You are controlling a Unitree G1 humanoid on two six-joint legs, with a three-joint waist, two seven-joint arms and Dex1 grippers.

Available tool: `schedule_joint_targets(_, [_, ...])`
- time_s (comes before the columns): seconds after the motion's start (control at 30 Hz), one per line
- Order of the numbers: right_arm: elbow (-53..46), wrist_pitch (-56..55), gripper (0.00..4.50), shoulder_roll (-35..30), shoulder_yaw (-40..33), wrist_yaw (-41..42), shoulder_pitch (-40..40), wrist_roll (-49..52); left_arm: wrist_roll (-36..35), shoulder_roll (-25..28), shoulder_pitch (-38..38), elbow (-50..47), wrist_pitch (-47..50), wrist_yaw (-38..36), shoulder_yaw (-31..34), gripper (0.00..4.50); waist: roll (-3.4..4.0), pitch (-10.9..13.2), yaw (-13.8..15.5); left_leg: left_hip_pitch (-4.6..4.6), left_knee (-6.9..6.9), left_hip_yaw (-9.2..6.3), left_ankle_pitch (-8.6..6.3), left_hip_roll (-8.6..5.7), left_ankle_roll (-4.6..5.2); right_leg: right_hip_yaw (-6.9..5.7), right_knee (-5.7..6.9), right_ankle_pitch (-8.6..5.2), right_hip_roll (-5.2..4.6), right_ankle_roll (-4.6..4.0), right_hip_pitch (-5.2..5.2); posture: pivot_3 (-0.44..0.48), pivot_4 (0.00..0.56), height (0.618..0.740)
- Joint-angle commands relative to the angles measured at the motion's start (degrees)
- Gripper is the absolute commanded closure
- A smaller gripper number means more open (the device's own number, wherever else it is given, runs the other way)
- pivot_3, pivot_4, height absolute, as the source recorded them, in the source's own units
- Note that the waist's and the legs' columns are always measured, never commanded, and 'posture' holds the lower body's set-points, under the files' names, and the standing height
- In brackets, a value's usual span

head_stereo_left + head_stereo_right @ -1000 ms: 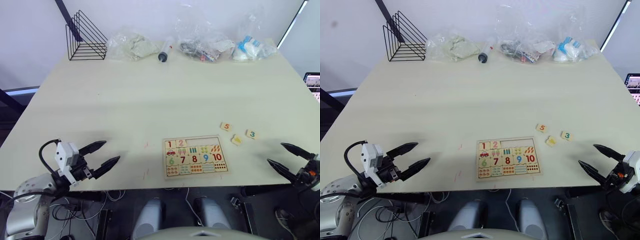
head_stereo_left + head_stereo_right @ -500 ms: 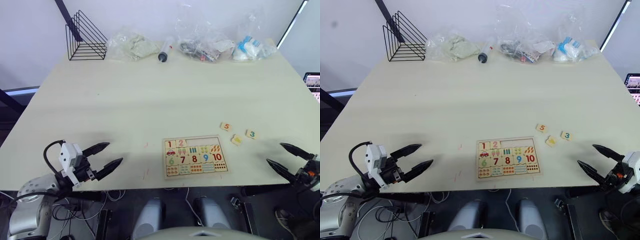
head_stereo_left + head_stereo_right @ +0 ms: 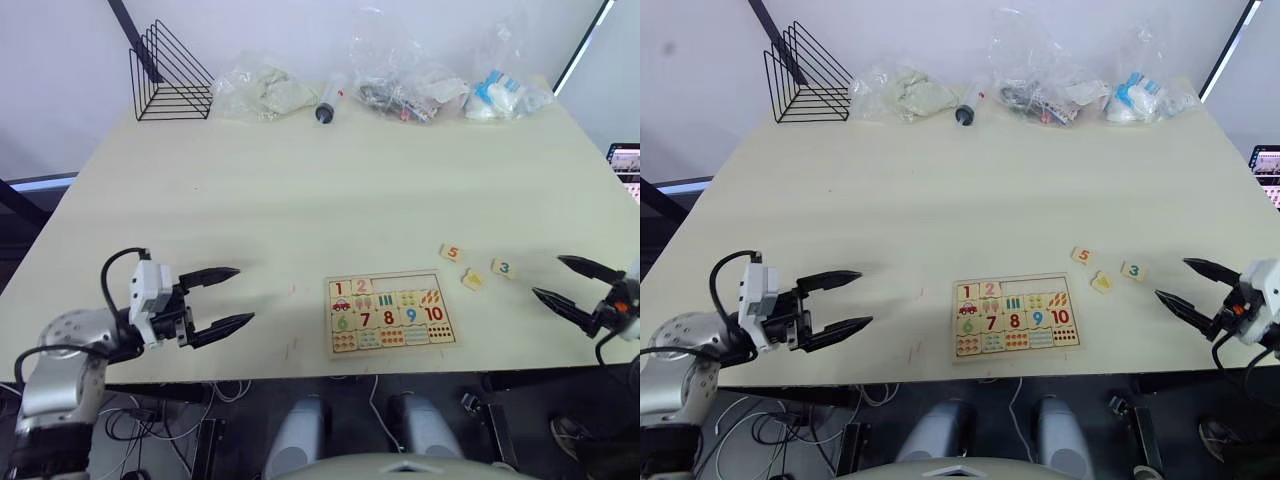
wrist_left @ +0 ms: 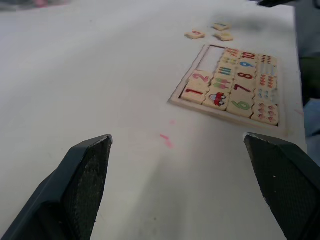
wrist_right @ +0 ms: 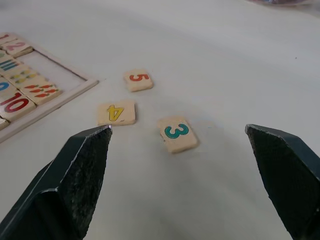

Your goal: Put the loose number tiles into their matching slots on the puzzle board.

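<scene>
The left gripper has edged inward toward the puzzle board [image 3: 391, 312], left gripper [image 3: 226, 298] and right gripper [image 3: 566, 282] spread wide; tiles 5 [image 5: 138, 80], 4 [image 5: 116, 112], 3 [image 5: 177, 133] lie loose right of it.

board [image 3: 391, 312]: 1, 2 seated | tiles 5 [image 3: 452, 253], 4 [image 3: 473, 281], 3 [image 3: 503, 267] loose beside

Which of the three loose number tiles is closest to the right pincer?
The teal 3 tile; the orange 5 tile and yellow 4 tile lie nearer the puzzle board.
</scene>
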Motion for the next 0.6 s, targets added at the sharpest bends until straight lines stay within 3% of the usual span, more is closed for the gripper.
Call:
schedule_joint_targets(0.03, [0.71,0.8,0.0,-2.51,3.72,-0.8,-2.72,-4.59,-0.58,1.13,-3.06,1.24,-1.58,-4.24,-2.15,0.03,0.0,0.0,0.0,-0.03,-0.01,0.01,0.0,-0.01,0.0,-0.01,0.0,0.06,0.0,0.09,-0.01,0.0,0.15,0.74])
schedule_joint_targets(0.33, [9.26,3.46,0.0,-4.09,11.62,-0.27,-14.62,-10.98,-1.46,0.8,-8.88,2.84,-1.89,-11.0,-6.5,0.03,-0.03,0.04,-0.11,-0.2,-0.07,0.03,0.0,-0.01,0.0,0.13,-0.02,0.13,-0.02,0.21,-0.28,0.0,0.15,0.74])
schedule_joint_targets(0.6, [16.28,-0.21,0.0,-4.65,15.4,3.74,-19.99,-14.14,-3.41,2.61,-11.73,3.78,-3.41,-13.23,-9.86,0.03,-0.03,0.05,-0.14,-0.24,-0.08,0.08,0.0,-0.01,0.0,0.09,-0.02,0.13,-0.01,0.2,-0.29,0.0,0.15,0.74])
